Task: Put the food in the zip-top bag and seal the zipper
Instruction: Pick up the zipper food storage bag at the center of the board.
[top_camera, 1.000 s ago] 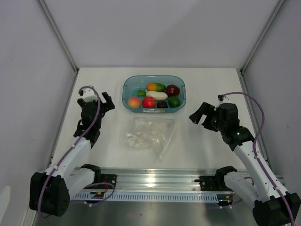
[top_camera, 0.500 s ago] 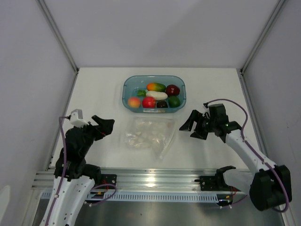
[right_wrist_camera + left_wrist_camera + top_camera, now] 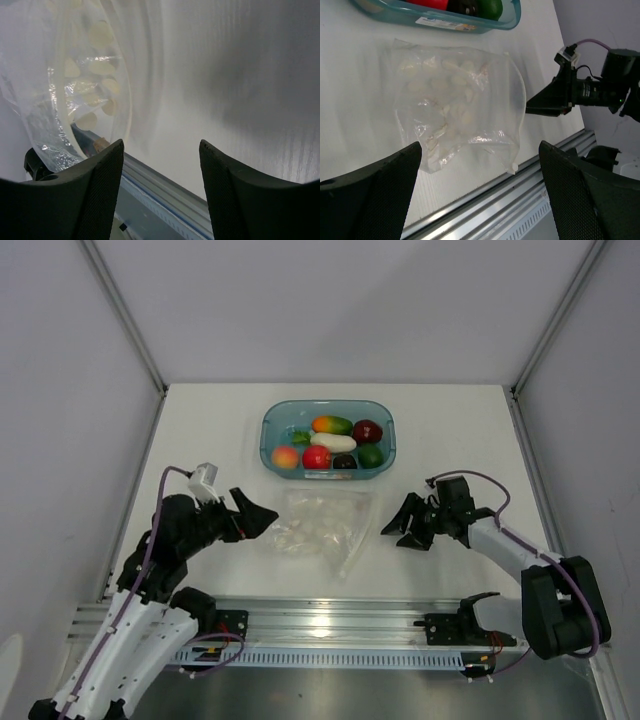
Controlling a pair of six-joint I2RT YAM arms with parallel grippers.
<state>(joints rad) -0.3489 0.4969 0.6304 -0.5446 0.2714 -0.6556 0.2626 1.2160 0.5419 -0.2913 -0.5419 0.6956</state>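
The food (image 3: pixel 328 441), several small glossy toy fruits and vegetables, lies in a teal tub (image 3: pixel 272 435) at the back centre. The clear crinkly zip-top bag (image 3: pixel 318 525) lies flat on the table in front of the tub; it also shows in the left wrist view (image 3: pixel 455 102) and the right wrist view (image 3: pixel 75 85). Its zipper is not distinct. My left gripper (image 3: pixel 258 520) is open and empty, high at the bag's left edge. My right gripper (image 3: pixel 402 528) is open and empty, low just right of the bag.
The aluminium rail (image 3: pixel 330 620) runs along the near table edge, just in front of the bag. White walls and metal frame posts (image 3: pixel 125 315) close in the table on the left, right and back.
Both arms have swung inward toward the bag from the sides, the right one also down. The bag and the food have not moved.
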